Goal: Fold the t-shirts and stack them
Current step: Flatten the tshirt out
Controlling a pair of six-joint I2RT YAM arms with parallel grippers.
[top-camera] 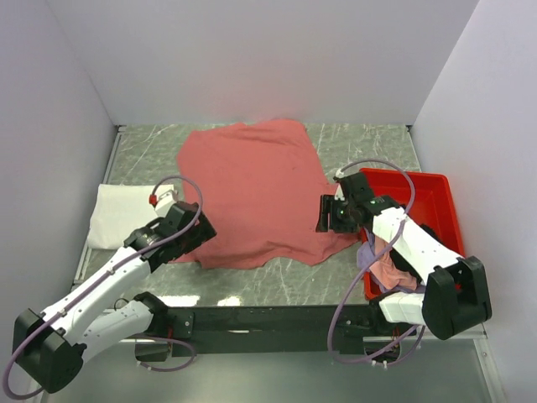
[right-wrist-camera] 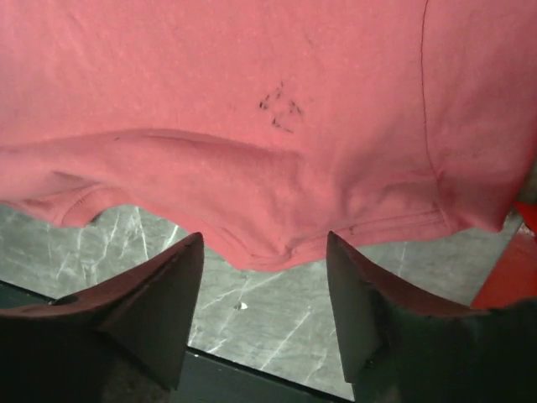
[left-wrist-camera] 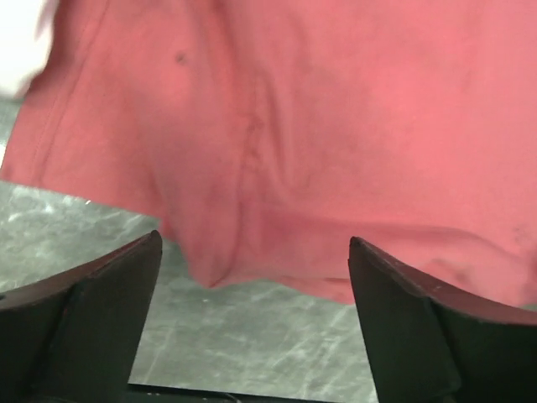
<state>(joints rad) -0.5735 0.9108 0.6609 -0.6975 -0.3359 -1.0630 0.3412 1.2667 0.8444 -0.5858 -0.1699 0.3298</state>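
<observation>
A large dusty red t-shirt lies spread flat over the middle of the marble table. My left gripper hovers at its near left hem, open, nothing between the fingers. In the left wrist view the left gripper is wide apart just short of the red t-shirt's rumpled hem. My right gripper is at the shirt's right edge, also open. In the right wrist view the right gripper frames the hem of the red t-shirt without touching it. A folded white t-shirt lies at the left.
A rigid red tray stands at the right, under my right arm, with pink and lavender cloth hanging over its near corner. Its corner shows in the right wrist view. White walls close in the table on three sides.
</observation>
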